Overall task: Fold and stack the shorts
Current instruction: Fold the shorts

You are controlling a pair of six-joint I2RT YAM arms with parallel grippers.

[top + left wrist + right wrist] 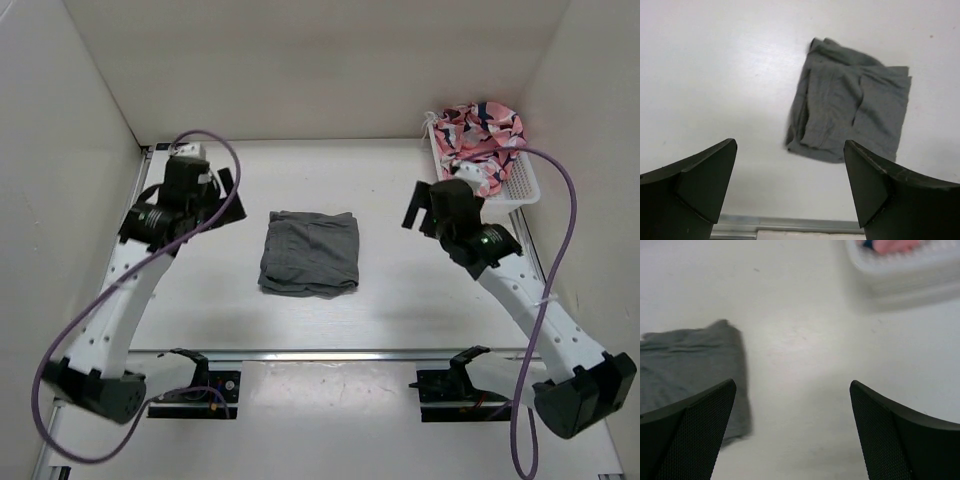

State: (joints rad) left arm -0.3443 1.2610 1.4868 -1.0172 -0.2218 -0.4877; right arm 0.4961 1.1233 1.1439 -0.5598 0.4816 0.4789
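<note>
Jaws wide open and empty, the left gripper (790, 147) and the right gripper (792, 387) are flanking the folded shorts (310, 252) lying mid-frame, about equally near to both.

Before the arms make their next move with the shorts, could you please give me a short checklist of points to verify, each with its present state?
1. Left gripper open and empty: ok, jaws wide apart, nothing between them.
2. Right gripper open and empty: ok, the same.
3. Grey shorts folded: ok, a compact rectangle lying flat on the table.
4. Shorts free of both grippers: ok, neither touches them.
5. Next garment located: ok, the patterned garment is heaped in the white basket at the far right.
6. That garment is also shorts: cannot tell, it is bunched up.
</note>
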